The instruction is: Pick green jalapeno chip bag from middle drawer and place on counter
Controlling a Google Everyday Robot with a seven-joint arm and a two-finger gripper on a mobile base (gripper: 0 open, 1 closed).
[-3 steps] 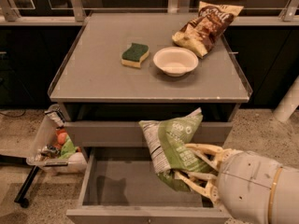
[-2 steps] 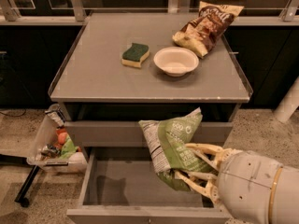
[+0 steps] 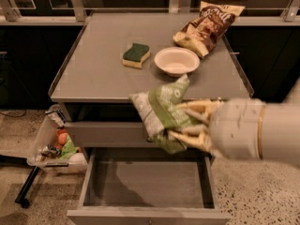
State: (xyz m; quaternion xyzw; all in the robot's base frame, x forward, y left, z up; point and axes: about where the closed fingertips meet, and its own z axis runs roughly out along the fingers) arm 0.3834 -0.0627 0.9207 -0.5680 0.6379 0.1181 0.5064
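My gripper (image 3: 185, 123) is shut on the green jalapeno chip bag (image 3: 161, 111), a crinkly light-green and white bag. It holds the bag in the air in front of the cabinet, above the open middle drawer (image 3: 147, 182) and about level with the front edge of the counter (image 3: 98, 64). The bag's top corner overlaps the counter's front edge near the white bowl. The drawer's grey floor shows nothing in it. My white arm (image 3: 258, 130) comes in from the right.
On the counter lie a green and yellow sponge (image 3: 136, 55), a white bowl (image 3: 176, 61) and a brown-and-cream chip bag (image 3: 208, 26) at the back right. A clear bin (image 3: 58, 146) with mixed items stands on the floor at the left of the cabinet.
The gripper has risen with the green bag, from just above the drawer up to the counter's front edge. The view has not shifted.
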